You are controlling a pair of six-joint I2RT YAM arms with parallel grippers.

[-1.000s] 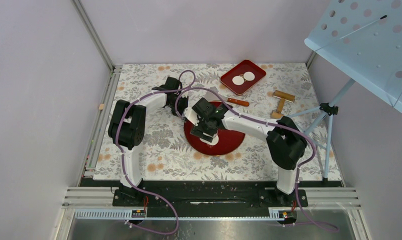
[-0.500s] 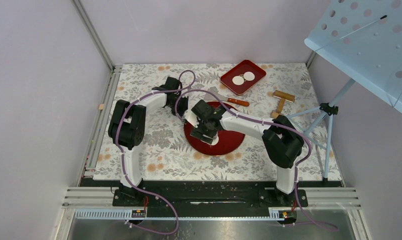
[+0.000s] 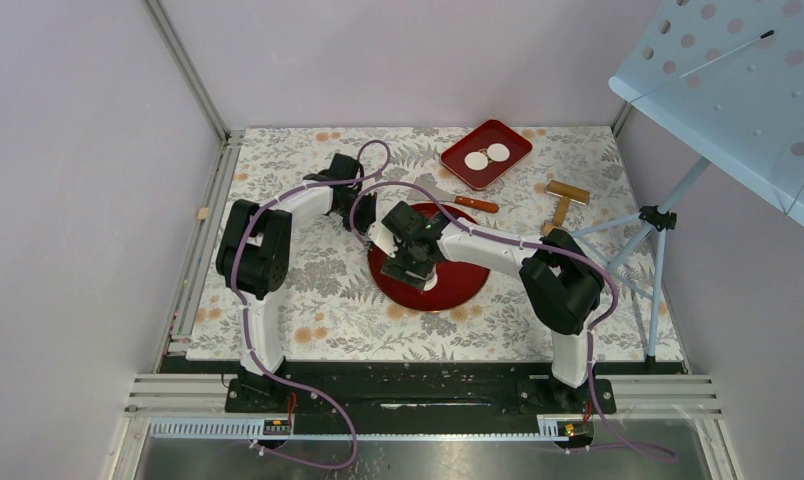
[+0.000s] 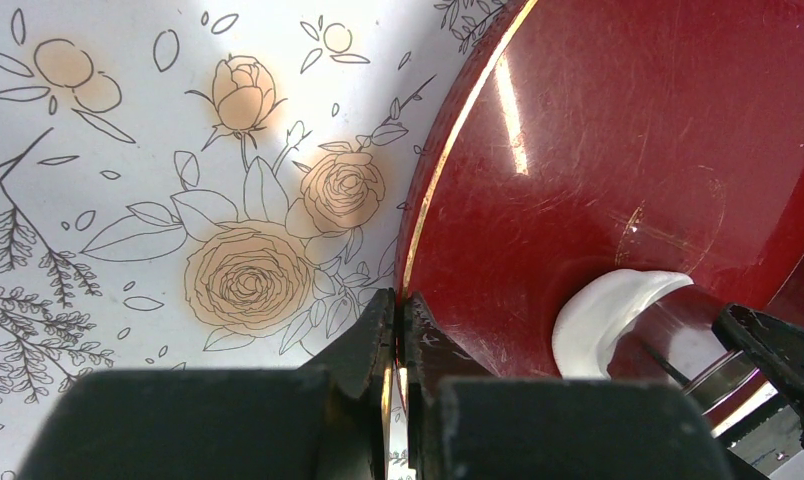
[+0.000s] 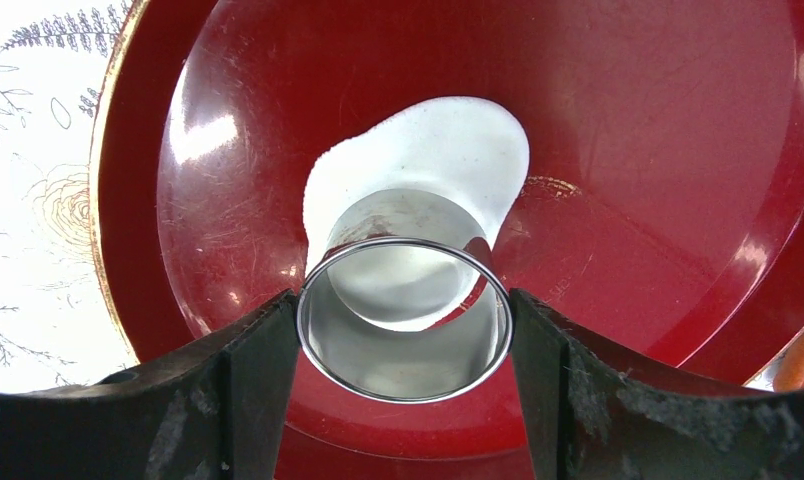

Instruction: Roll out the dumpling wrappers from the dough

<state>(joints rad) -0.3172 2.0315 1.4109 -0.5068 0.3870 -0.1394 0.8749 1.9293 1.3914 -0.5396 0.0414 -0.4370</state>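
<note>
The dough (image 5: 433, 160) is a flattened white patch on the round red plate (image 5: 678, 150). My right gripper (image 5: 403, 335) is shut on a metal ring cutter (image 5: 403, 372), which stands on the near part of the dough; white shows inside the ring. My left gripper (image 4: 400, 305) is shut on the plate's gold rim (image 4: 448, 160), with the dough (image 4: 608, 310) to its right. In the top view both grippers (image 3: 370, 222) (image 3: 415, 268) meet at the plate (image 3: 458, 280). Two dumpling wrappers (image 3: 475, 160) (image 3: 498, 152) lie in a red tray (image 3: 513, 140) at the back.
A knife with a brown handle (image 3: 470, 203) lies just behind the plate. A wooden roller (image 3: 561, 205) sits to the right of it. A blue perforated stand (image 3: 738, 90) on a tripod (image 3: 656, 225) overhangs the right side. The floral mat (image 3: 308, 300) covers the table.
The right arm's elbow has swung slightly left and the gripper with the ring cutter has come down slightly over the plate. The left gripper holds still on the rim.
</note>
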